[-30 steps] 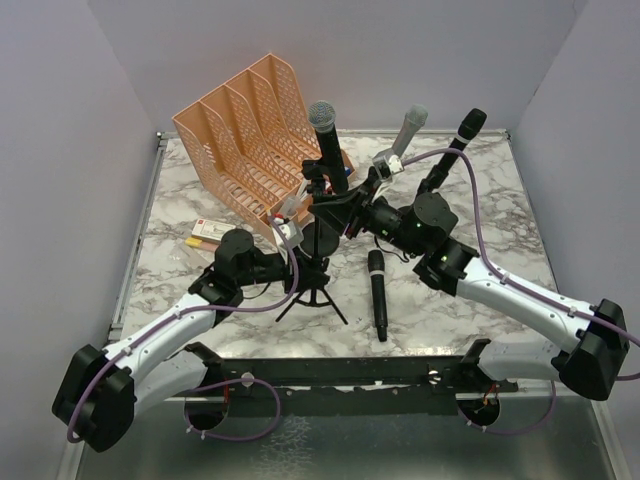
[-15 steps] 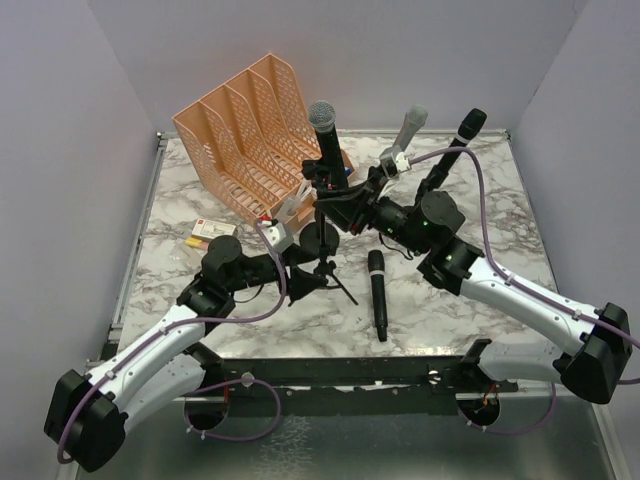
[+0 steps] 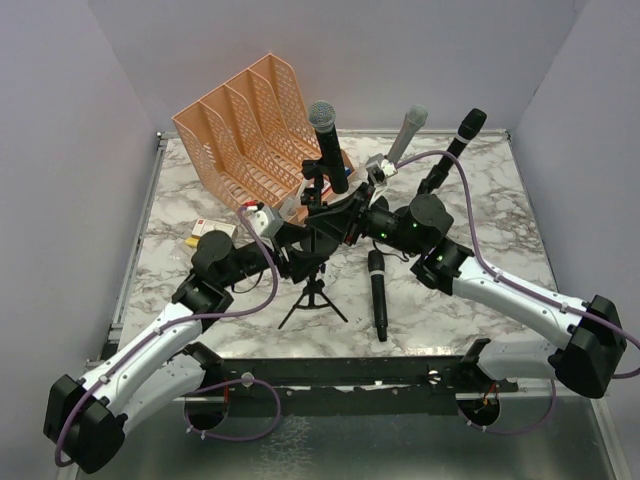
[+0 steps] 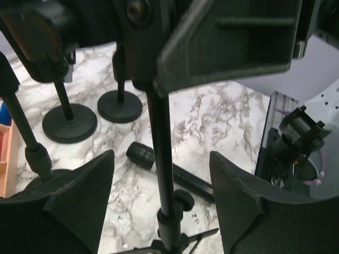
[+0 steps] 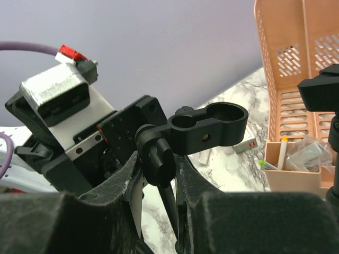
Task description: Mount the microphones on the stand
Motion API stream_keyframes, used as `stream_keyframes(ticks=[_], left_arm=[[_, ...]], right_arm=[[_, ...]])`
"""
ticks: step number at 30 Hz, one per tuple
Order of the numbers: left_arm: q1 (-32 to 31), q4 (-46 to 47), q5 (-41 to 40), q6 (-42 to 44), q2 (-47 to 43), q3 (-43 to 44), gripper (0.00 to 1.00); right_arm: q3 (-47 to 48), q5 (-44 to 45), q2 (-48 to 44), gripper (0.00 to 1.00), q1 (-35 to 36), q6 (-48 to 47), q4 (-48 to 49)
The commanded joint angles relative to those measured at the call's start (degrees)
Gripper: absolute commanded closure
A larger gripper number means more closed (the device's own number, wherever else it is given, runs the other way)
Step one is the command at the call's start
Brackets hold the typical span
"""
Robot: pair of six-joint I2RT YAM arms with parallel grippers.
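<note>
A black tripod stand (image 3: 313, 292) rises in the middle of the table, its pole (image 4: 161, 159) passing between the fingers of my open left gripper (image 3: 290, 254) (image 4: 161, 159) without touching either. My right gripper (image 3: 346, 222) (image 5: 157, 159) is shut on the knob of the stand's empty clamp (image 5: 210, 127). One black microphone (image 3: 377, 295) (image 4: 177, 173) lies on the marble right of the tripod. Behind stand three mounted microphones: one with a silver grille (image 3: 323, 118), a silver-grey one (image 3: 410, 125) and a black one (image 3: 467, 127).
An orange file rack (image 3: 240, 135) (image 5: 296, 53) fills the back left. A small box (image 3: 207, 233) lies left of my left wrist. Round stand bases (image 4: 69, 123) sit behind the tripod. A metal rail (image 3: 330, 372) runs along the near edge.
My left gripper has opened off the stand's pole and moved up, with the pole between its fingers. The right gripper still holds the clamp knob.
</note>
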Motion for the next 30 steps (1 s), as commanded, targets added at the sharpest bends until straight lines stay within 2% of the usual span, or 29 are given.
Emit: stream_keyframes(ticks=[1,3,8,10,12,13,17,20,24,30], left_arm=[[-0.29,3.04,-3.14,-2.72,1.41,2.32,0.31],[-0.24,3.4,-2.14,-3.11,2.43,2.55,0.36],[-0.25,3.79,-0.59,-3.85,4.5,3.59,0.63],[-0.28,4.03,-0.43,-3.9,4.85,4.05,0.78],[-0.24,4.23,0.02,-3.74,5.09,4.46,1.0],[-0.23,4.31,0.13,-3.73,5.07,4.66,1.0],[-0.3,4.72,-0.2,-3.6,4.52,4.52,1.0],[-0.29,5.06,-0.02,-3.63,3.9,3.93,1.0],[-0.26,5.59,1.04,-3.95,3.32,3.35,1.0],[-0.3,6.04,4.28,-3.99,2.63,3.44,1.0]], right_arm=[[0.37,-4.03,0.27,0.86,0.12,2.84,6.02],[0.1,-4.5,0.39,0.86,0.09,3.36,6.73],[0.03,-5.15,0.92,0.86,0.13,3.98,7.47],[-0.07,-5.46,1.15,0.86,0.05,3.87,7.55],[-0.34,-5.24,1.28,0.83,0.08,3.8,7.13],[-0.41,-4.69,1.29,0.8,0.11,3.86,6.34],[-1.64,-1.56,0.23,0.48,0.12,2.52,-1.08],[-6.04,-1.34,-3.0,0.33,0.11,-0.62,-1.51],[-14.24,-3.59,-9.77,0.31,0.13,-6.53,2.16],[-23.86,-6.76,-16.85,0.34,0.08,-16.33,7.02]])
